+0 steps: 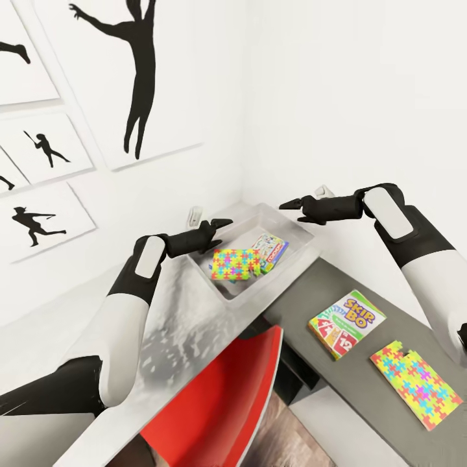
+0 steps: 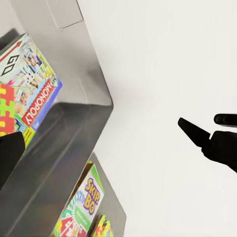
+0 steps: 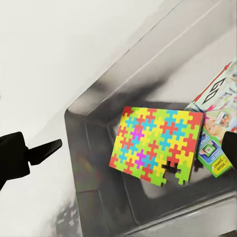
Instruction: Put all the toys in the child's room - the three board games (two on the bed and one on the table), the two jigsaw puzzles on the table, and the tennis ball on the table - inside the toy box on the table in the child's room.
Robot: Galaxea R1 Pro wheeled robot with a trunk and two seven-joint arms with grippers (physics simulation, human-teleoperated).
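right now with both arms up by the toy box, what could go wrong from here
1. The jigsaw puzzle in the toy box lies propped on the board games; another item dropped in may slide or tip.
2. The Skip-Bo game and second puzzle sit near the side unit's front edge; a sweeping right gripper could knock them off.
3. The left gripper hovers close to the box rim.

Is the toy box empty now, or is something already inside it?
Not empty. The toy box holds a jigsaw puzzle and at least one board game, a Monopoly box, partly under the puzzle.
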